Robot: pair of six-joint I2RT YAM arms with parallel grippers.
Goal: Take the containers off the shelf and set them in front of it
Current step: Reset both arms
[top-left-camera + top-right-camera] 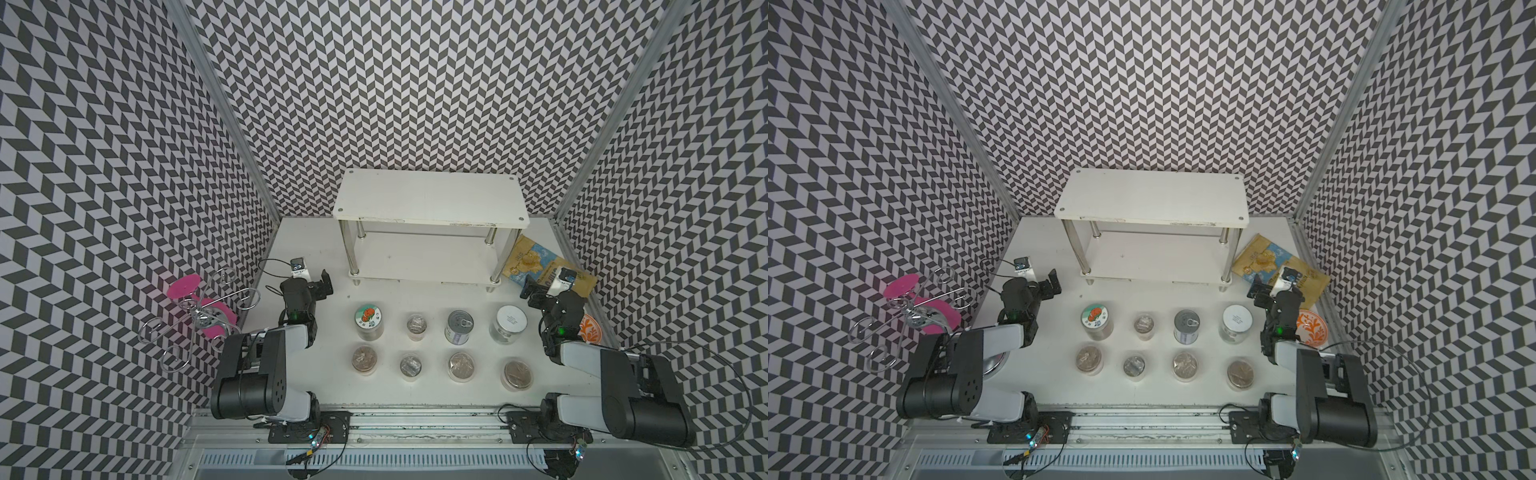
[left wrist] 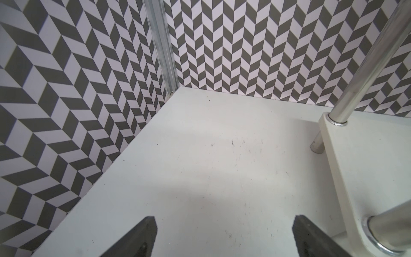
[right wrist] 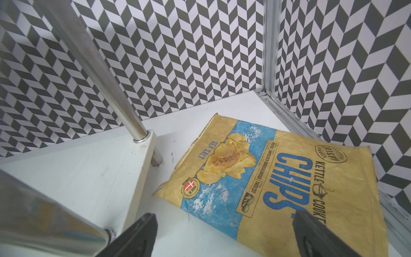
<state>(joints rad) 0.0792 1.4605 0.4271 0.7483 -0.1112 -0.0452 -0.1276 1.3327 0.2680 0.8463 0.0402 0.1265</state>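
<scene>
Both tiers of the shelf [image 1: 430,199] look bare and the containers [image 1: 459,327] stand in two rows just in front of it, so the danger is a careless pull-back: the right arm sits close to the white-lidded jar [image 1: 508,324] and could tip it, or the right gripper [image 1: 527,289] could snag the chips bag [image 3: 266,178]. The left gripper [image 1: 324,283] hovers above the table by the left front leg. Both jaws gape wide, holding nothing.
</scene>
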